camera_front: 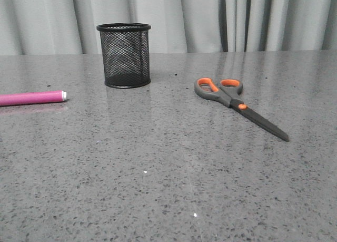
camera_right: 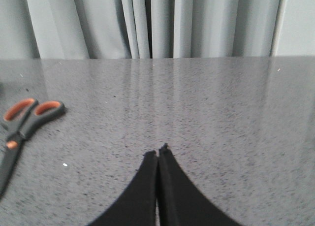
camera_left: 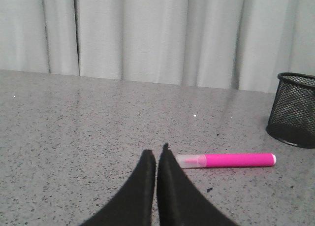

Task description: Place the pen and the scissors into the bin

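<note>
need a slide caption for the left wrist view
Closed left hand beside a magenta-pink cylindrical pen lying on the speckled grey table, black wire-mesh bin beyond.

The pen (camera_front: 32, 98) runs off the front view's edge on the side away from the bin (camera_front: 124, 55), so only its white-tipped end shows there. In the left wrist view the bin (camera_left: 293, 110) is cut by the picture's edge and only part of its mesh wall shows. In the right wrist view the scissors (camera_right: 22, 127) lose their blade tips past the edge.
</note>
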### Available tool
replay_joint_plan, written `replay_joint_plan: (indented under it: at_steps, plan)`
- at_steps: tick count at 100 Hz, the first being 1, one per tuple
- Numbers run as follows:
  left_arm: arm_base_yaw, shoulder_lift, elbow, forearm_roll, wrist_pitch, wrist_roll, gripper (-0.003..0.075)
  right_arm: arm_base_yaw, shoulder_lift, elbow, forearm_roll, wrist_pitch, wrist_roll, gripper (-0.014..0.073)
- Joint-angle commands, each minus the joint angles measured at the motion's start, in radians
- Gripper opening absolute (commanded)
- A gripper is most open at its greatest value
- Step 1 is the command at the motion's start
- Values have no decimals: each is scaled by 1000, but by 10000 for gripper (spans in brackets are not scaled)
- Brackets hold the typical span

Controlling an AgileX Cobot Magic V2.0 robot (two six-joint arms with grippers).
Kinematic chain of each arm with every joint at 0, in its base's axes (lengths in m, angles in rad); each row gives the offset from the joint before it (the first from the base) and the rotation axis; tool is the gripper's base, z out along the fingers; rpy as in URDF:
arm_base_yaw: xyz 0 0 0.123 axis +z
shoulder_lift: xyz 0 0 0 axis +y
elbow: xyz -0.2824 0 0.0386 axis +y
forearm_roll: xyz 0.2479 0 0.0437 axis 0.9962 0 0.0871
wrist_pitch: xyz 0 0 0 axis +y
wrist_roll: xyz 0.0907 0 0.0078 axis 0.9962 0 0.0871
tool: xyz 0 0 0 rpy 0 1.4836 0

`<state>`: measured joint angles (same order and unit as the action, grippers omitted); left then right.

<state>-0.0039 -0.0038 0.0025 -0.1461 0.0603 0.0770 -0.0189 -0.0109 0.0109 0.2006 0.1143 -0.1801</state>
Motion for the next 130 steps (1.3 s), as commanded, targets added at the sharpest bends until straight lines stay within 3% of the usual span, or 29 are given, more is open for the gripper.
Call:
replay_joint_plan:
  at_steps: [1, 17, 34, 46, 59, 71, 97, 120, 130]
  plan:
    - [2, -31, 45, -51, -77, -10, -19, -6, -20, 14, 99, -90, 2, -69]
    - [2, -31, 45, -215, -75, -10, -19, -6, -20, 14, 238, -114, 2, -69]
    - [2, -31, 43, -463, -75, -10, -19, -6, -20, 14, 509, -114, 2, -69]
    - [2, -31, 30, -596, -79, -10, -19, -6, -18, -1, 545, -94, 2, -69]
    - [2, -25, -14, -594, -43, -6, -20, -6, -2, -55, 529, -21, -10, -64]
    - [2, 31, -101, -535, 31, -2, -20, -6, 82, -145, 433, 72, -26, -55]
    - [2, 367, -444, -122, 331, 0, -19, -6, 478, -434, 319, 303, -29, -55]
    - [2, 619, -643, -113, 506, 105, -18, -6, 759, -669, 319, 485, -125, -54]
    - [2, 677, -679, -157, 523, 153, -9, -6, 814, -723, 325, 501, -158, 17]
